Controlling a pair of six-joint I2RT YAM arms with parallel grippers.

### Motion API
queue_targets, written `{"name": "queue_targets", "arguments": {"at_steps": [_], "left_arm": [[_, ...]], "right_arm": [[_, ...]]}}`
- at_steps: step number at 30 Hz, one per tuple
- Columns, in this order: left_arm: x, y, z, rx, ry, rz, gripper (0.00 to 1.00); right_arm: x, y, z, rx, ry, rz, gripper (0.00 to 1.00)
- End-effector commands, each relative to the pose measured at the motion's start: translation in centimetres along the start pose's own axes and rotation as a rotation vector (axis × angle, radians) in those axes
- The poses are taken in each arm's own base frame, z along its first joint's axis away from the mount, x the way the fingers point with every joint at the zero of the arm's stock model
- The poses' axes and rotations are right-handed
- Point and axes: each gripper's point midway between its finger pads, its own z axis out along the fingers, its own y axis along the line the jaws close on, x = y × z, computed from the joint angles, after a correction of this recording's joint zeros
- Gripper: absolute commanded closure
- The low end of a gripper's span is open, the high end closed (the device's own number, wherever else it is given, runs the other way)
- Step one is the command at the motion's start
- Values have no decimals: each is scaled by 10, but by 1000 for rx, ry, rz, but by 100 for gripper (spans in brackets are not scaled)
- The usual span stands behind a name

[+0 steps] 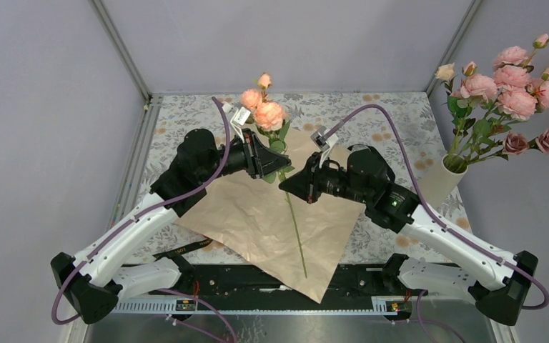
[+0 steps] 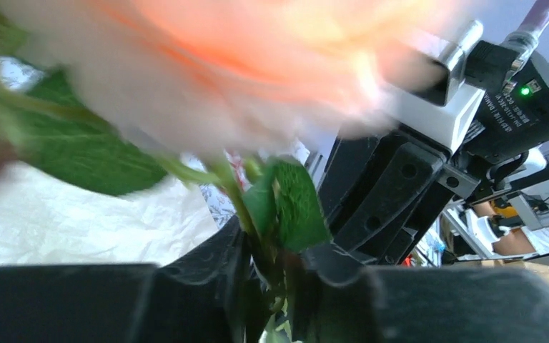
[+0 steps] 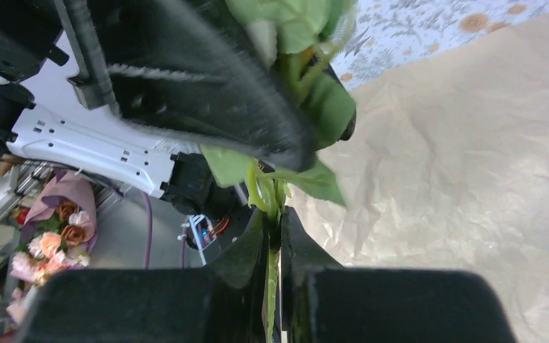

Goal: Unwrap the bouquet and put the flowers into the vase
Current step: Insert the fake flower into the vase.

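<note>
— Where is the rose (image 1: 269,114) held?

— It is held over the opened paper (image 1: 250,214), pinched by the right arm. The left gripper (image 1: 279,158) is opening around the stem among the leaves, just under the blooms. The right gripper (image 1: 287,184) is clamped almost fully closed on the bare stem just below. The rest of the stem trails toward the paper's near corner; whether its tip touches cannot be told.

— How is it expected to handle?

— It is judged light but top-heavy. The thin stem will likely flex and may twist between the pads. The soft blooms should not be squeezed, so the bare stem below the leaves is preferred.

— And the vase (image 1: 439,180)?

— It is seen at the table's right edge, well apart, with other flowers (image 1: 504,89) already in it. Its narrow mouth looks crowded, so careful threading is expected.
</note>
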Motion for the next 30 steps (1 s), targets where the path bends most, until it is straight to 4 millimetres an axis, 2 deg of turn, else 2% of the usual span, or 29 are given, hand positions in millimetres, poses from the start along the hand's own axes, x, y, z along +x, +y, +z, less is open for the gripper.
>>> {"name": "queue_targets", "arguments": {"at_steps": [1,2,4,5,6,7,9,13,15,18,22,26,28,30], "left_arm": [[-13,-14,-6,13,-13,73,56],[-14,-13,-8,-1,-15,84,40],[-18,-10,-12,-36,-22,112,13],[-19,-8,-15,-56,-23,127,3],[-21,-6,-19,-82,-25,147,1],[-19,-2,-23,-107,-14,164,1],[-14,7,-32,-163,9,189,1],[-6,22,-58,-260,34,239,1],[-9,37,-77,-329,32,263,1],[-12,75,-109,-536,54,265,1],[-12,138,-148,-813,31,230,1],[1,178,-152,-925,55,177,1],[6,201,-157,-1002,47,157,1],[11,215,-157,-1018,48,125,1]], "right_arm": [[-47,8,-17,12,-204,-59,100],[-48,4,-20,40,-215,-69,100],[-53,-11,-27,126,-246,-81,100],[-55,-22,-31,188,-262,-89,100],[-56,-38,-37,283,-273,-96,100],[-55,-56,-45,390,-273,-96,100],[-68,-87,-69,597,-328,-119,100],[-98,-124,-119,857,-419,-217,100],[-113,-137,-142,913,-466,-217,100],[-135,-148,-164,939,-500,-252,100],[-167,-164,-206,1149,-481,-393,100],[-203,-171,-256,1297,-585,-454,100],[-224,-165,-280,1334,-696,-474,100],[-241,-165,-298,1370,-754,-501,100]]}}
